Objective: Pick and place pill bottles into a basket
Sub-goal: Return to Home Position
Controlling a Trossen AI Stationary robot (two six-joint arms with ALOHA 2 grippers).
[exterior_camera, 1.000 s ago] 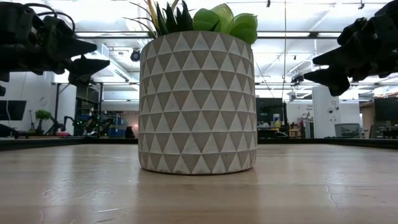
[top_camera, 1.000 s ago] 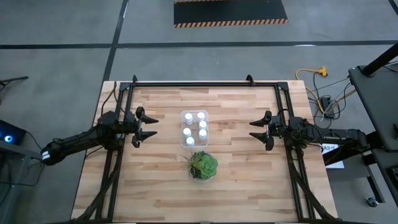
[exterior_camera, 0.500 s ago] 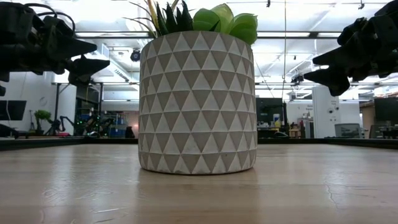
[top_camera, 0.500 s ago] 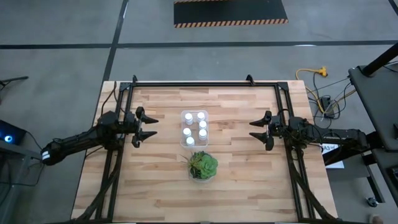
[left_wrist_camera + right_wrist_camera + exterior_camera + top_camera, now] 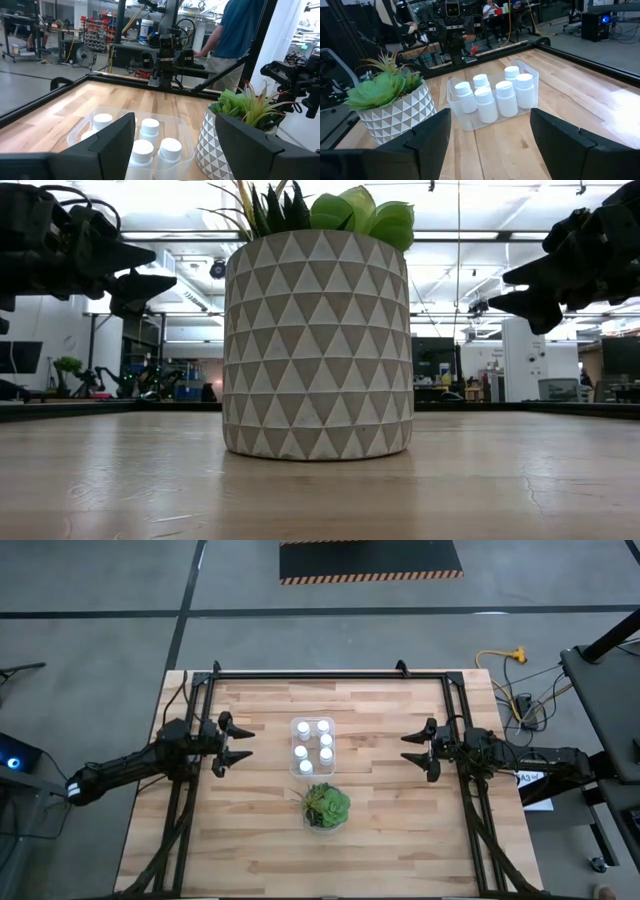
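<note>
All six pill bottles (image 5: 312, 746) stand inside the basket (image 5: 468, 122) mid-way across the tabletop (image 5: 400, 830), just beside the potted plant (image 5: 326, 806), while the left tool (image 5: 248, 744) and right tool (image 5: 405, 748) hover either side, both spread wide, holding nothing.

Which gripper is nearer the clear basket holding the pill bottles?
Left. The left gripper, open, sits off one long side of the basket; the right gripper, also open, faces the opposite side across a wider gap.
</note>
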